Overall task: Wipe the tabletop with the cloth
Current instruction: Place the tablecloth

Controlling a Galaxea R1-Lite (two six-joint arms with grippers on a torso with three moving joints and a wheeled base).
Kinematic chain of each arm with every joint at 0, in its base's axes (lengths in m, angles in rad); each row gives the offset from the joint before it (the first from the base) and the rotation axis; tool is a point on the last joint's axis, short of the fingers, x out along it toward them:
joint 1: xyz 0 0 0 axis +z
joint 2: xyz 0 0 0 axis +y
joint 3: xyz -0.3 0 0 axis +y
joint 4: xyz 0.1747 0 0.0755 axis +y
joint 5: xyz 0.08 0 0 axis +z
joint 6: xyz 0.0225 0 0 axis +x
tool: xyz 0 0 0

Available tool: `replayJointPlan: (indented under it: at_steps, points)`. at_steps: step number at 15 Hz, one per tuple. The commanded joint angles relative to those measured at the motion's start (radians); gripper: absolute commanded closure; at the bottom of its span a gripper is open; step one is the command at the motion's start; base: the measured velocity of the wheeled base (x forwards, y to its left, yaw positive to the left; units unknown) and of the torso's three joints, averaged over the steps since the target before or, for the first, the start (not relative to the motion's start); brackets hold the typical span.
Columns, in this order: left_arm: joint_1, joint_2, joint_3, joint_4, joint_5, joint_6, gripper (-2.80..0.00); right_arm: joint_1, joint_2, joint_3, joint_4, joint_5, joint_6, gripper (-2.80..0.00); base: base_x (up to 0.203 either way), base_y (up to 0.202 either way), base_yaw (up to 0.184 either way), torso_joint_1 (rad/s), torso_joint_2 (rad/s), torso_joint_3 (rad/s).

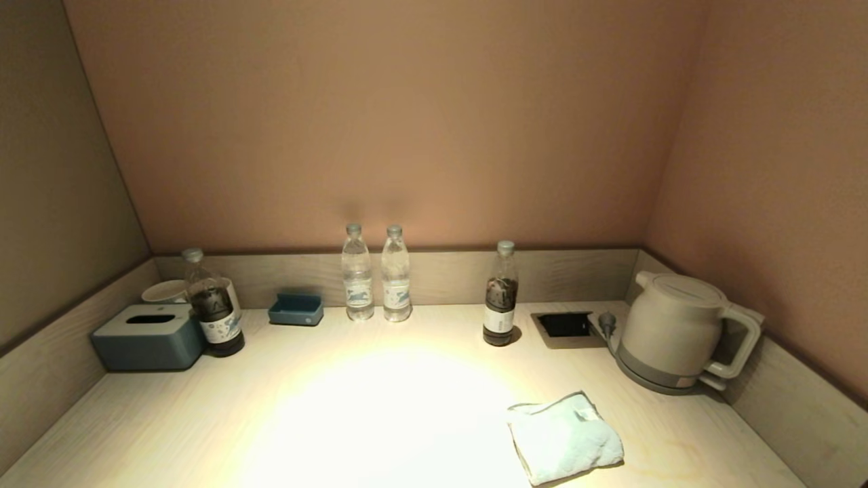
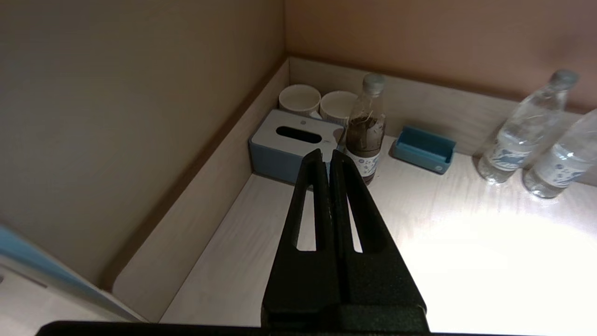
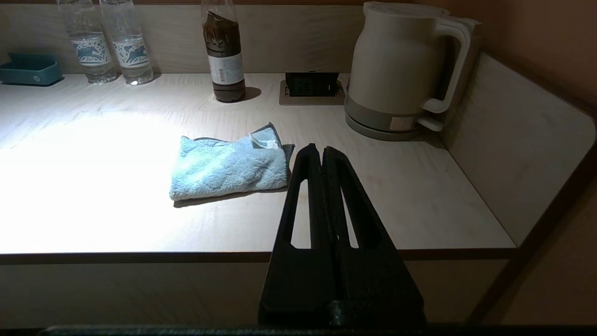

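The pale blue cloth [image 1: 564, 437] lies folded on the beige tabletop [image 1: 380, 413] near its front right. It also shows in the right wrist view [image 3: 228, 165], with a small tag on its far edge. My right gripper [image 3: 320, 150] is shut and empty, held off the table's front edge, apart from the cloth's right end. My left gripper [image 2: 329, 155] is shut and empty above the front left of the tabletop [image 2: 261, 242], pointing toward the far left corner. Neither gripper shows in the head view.
A blue-grey tissue box [image 1: 149, 335], two cups [image 2: 322, 102], a dark bottle [image 1: 211, 305] and a small blue tray [image 1: 296, 309] stand at the back left. Two water bottles [image 1: 376, 274] and another dark bottle [image 1: 500, 295] stand at the back. A kettle [image 1: 678, 332] and black recess [image 1: 564, 324] are at the right.
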Motion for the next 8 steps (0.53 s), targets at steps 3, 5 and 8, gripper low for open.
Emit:
replayJointPlan:
  at_steps: [3,5,8]
  points:
    - [0.014,-0.385,0.155,-0.002,0.0,0.025,0.0,0.0,0.001,0.0,-0.001,0.001,0.0,0.0,0.0,0.0,0.0,0.0,0.0,0.0]
    - [0.016,-0.519,0.237,-0.004,-0.001,0.056,0.0,0.0,0.001,0.0,0.0,0.001,0.001,0.0,0.0,0.0,0.0,0.0,0.0,0.0]
    - [0.023,-0.727,0.394,-0.006,0.007,0.077,0.0,0.0,0.001,0.0,-0.001,0.001,0.001,0.0,0.0,0.0,0.0,0.0,0.0,0.0]
